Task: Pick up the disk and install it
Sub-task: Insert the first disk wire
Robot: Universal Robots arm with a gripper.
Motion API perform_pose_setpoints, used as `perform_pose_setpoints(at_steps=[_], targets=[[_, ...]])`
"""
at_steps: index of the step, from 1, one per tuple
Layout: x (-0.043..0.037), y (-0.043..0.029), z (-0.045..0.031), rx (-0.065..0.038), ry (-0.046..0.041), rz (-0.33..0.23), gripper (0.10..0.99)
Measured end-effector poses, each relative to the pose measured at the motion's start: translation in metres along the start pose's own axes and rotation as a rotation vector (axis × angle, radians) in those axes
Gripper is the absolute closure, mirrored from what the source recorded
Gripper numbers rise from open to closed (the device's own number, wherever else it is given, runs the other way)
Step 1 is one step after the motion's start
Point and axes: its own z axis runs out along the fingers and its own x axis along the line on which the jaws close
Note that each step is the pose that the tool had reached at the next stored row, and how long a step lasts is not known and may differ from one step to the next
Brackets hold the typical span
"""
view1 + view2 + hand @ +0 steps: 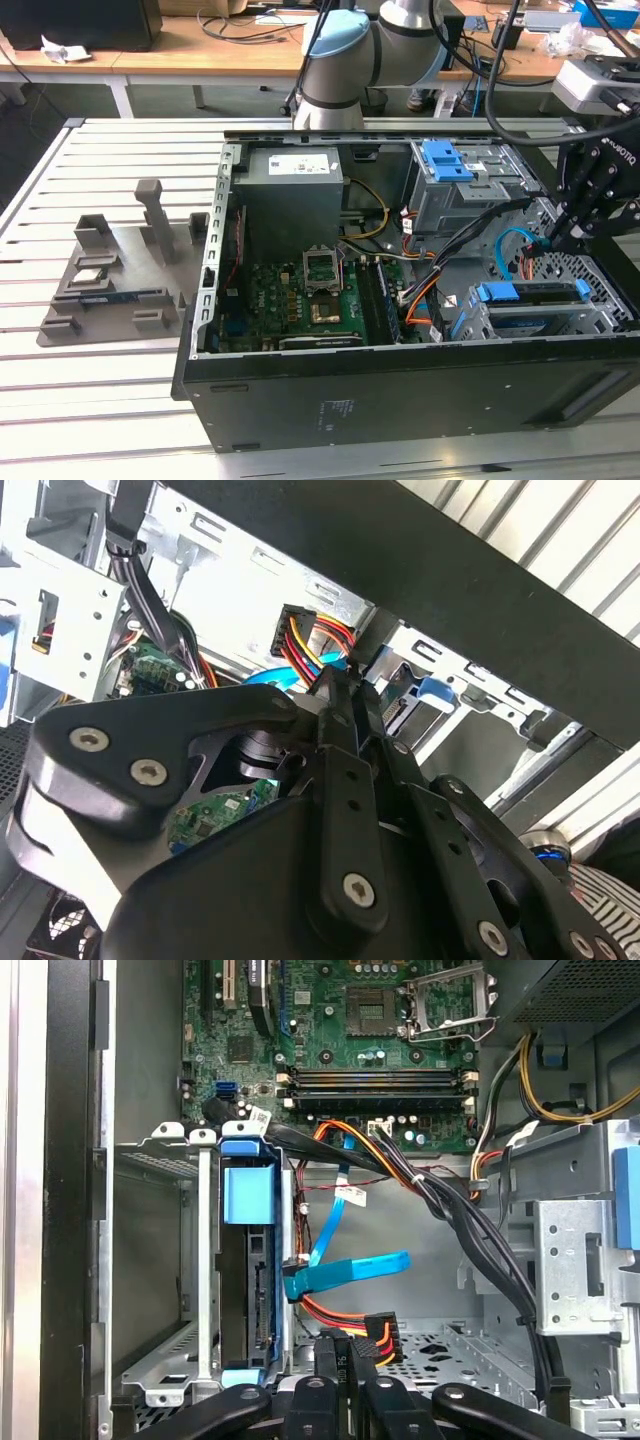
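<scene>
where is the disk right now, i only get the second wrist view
observer: in the first wrist view the disk sits in the drive cage, blue carrier on.
operator: is the gripper on it
observer: no, the gripper is apart from it, beside the power connector with red and yellow wires.
operator: where in the case
observer: in the exterior view, at the computer case's end on the exterior view's right.

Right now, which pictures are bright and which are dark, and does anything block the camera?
In the exterior view, light is even, though the computer case front is dark. In the second wrist view, the gripper blocks much of the picture up close, and white metal behind looks washed out. In the first wrist view, the disk in its blue carrier is well lit, its bay shadowed.
</scene>
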Motion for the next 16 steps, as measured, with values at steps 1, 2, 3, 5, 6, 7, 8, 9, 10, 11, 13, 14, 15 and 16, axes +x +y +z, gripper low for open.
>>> perform_pose_setpoints(at_steps=[1,2,3,5,6,7,8,9,10,11,13,14,15,16], targets=[[-0.0001,0.0009,0.0001,0.000,0.0000,0.000,0.918],[0.0000,0.0031,0.0003,0.000,-0.0002,0.000,0.918],[0.0001,0.0050,0.0003,0.000,0.0000,0.000,0.918],[0.0014,0.0075,0.0005,0.000,0.0000,0.000,0.918],[0.0028,0.0078,0.0005,0.000,0.0001,0.000,0.918],[0.0056,0.0080,0.0006,0.000,0.0001,0.000,0.918],[0.0076,0.0082,0.0007,0.000,0.0001,0.000,0.918],[0.0112,0.0084,0.0007,0.000,0.0001,0.000,0.918],[0.0135,0.0086,0.0008,0.000,0.0001,0.000,0.918],[0.0176,0.0087,0.0010,0.000,0.0000,0.000,0.918],[0.0259,0.0088,0.0011,0.000,0.0001,0.000,0.918],[0.0277,0.0088,0.0011,0.000,0.0000,0.000,0.918],[0.0302,0.0088,0.0012,0.000,0.0000,0.000,0.918],[0.0316,0.0088,0.0012,0.000,0.0000,0.000,0.918]])
